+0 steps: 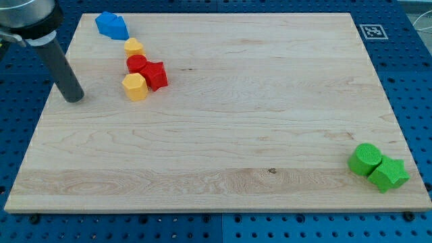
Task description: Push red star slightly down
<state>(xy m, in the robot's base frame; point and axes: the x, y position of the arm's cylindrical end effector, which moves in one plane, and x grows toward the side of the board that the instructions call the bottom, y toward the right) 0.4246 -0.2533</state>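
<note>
Blue pegboard is framing a pale wooden counter [223, 135], and I am working over its upper left part. I carry no claw at all, so there is nothing to be apart or together; I am ending in a dark rod, and my tip [73, 98] is resting on the wood, well apart from the blocks at about nine o'clock of their cluster. Judging by that, I am standing clear and not yet lined up, since a downward push calls for contact from the star's twelve o'clock side. The red star [156, 75] is sitting near the view's top left, a glossy, chunky red piece with blunt points. It is crowded: a red cylinder [137, 64] is touching it at ten o'clock, a yellow block [135, 87] is pressing against it at eight o'clock, and another yellow block [134, 47] is lying further up. A blue block [111, 25] is sitting beyond that. Far off at four o'clock, a green cylinder [365, 159] and a green star [389, 173] are waiting together.
</note>
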